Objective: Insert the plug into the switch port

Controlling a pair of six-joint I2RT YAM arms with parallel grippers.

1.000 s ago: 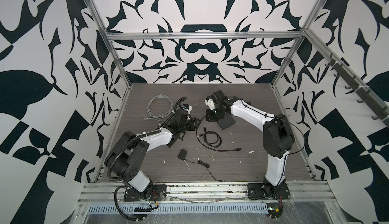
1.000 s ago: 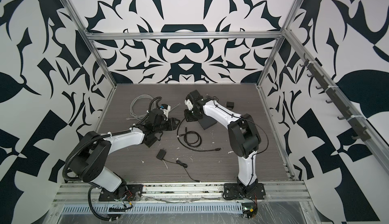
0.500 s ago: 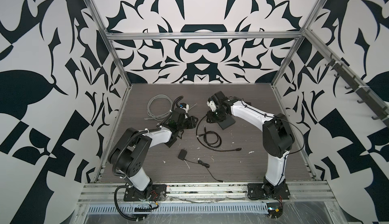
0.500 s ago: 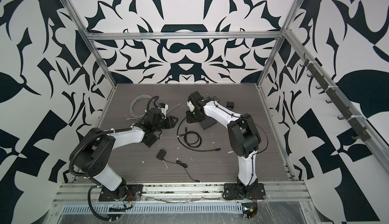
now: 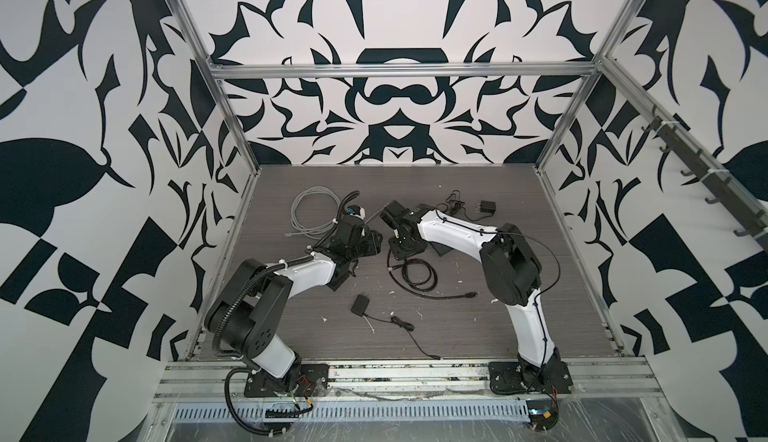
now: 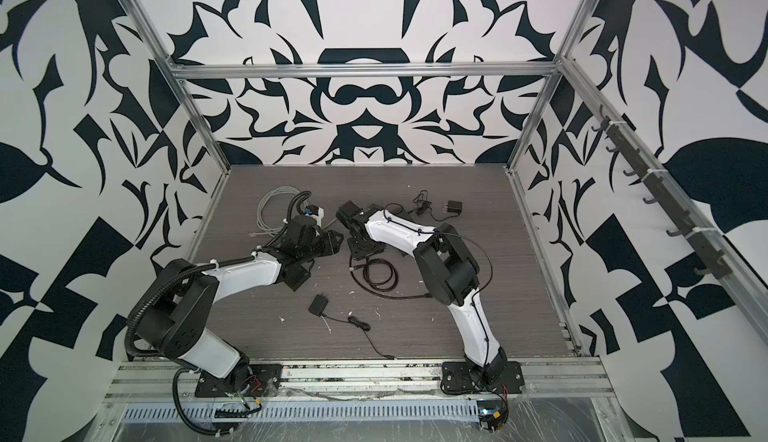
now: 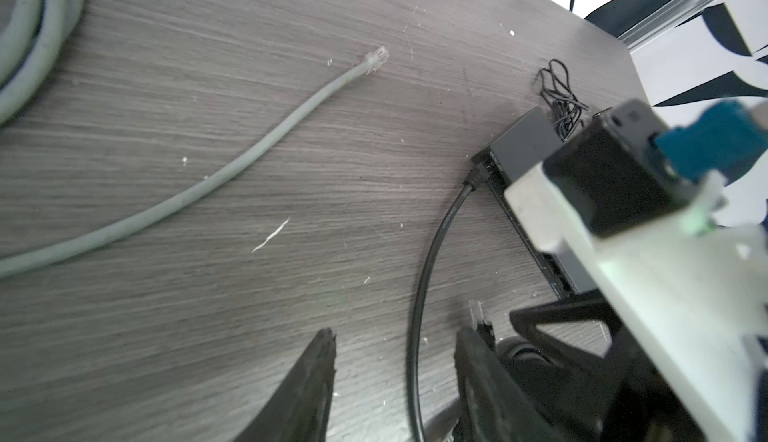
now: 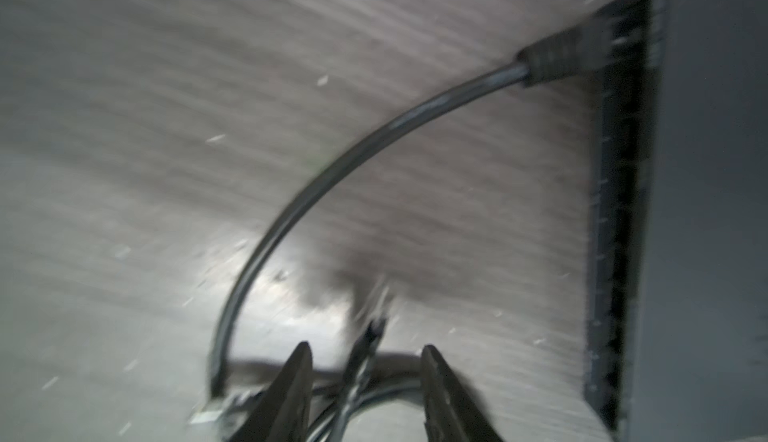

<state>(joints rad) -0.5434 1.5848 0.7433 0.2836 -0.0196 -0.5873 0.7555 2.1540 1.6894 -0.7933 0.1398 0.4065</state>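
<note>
Dark tabletop (image 5: 457,328): left gripper (image 7: 397,334), right gripper (image 8: 368,347) spread, empty; plug (image 7: 475,178) looks seated in switch (image 7: 523,141), but cable (image 8: 332,170) between right jaws could snag, tugging it loose.

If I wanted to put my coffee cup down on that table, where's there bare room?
The back strip of the table, behind the grey cable coil and the wall charger, is bare. So is the front right corner, beside the right arm. The middle is crowded: black cable, switch, small adapter.
</note>
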